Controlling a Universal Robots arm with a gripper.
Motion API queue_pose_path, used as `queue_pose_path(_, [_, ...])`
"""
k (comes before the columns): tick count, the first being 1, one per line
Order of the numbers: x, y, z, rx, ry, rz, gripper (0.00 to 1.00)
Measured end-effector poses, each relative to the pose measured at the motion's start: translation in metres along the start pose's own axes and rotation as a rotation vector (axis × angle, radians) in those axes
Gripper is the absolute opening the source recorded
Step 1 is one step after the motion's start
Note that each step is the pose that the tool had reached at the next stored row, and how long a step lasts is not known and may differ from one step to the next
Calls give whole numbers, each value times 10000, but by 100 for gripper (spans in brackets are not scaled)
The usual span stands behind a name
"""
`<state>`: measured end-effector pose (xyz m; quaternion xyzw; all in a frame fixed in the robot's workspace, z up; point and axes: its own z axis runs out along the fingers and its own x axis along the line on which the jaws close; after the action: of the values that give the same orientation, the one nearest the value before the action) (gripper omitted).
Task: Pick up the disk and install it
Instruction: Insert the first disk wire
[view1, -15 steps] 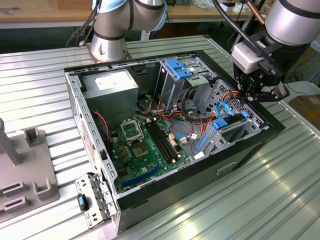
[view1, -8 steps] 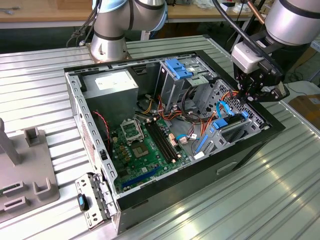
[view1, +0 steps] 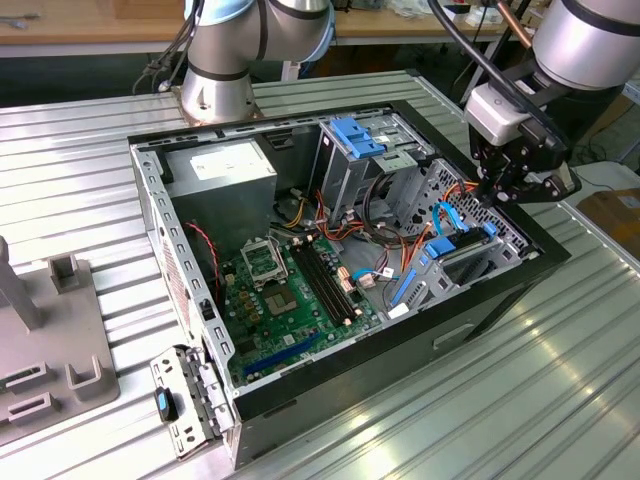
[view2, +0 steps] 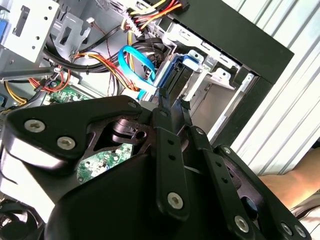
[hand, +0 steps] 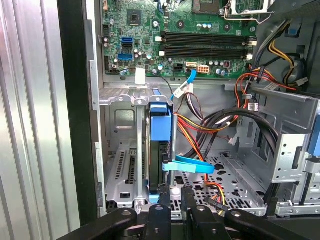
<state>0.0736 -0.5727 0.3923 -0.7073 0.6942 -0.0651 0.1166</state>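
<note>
Silver-grey metal hard disk with blue plastic rails (hand: 161, 145) is standing edgewise inside grey steel drive bay (hand: 122, 165) | black gripper (hand: 174, 195) is hovering at the bay's mouth, grip impossible to tell | judged dense, rigid, shock-sensitive; rails offering hold.

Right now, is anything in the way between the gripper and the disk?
Maybe. The disk stands on edge in the bay, with the gripper close to its end. A blue cable crosses right beside that end, near the gripper. Nothing else visible is between them.
</note>
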Motion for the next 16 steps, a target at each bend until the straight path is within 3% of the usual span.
queue_pose_path(4, [1,-36,9,0,0,0,24])
queue_pose_path(16, [2,-56,15,0,0,0,24])
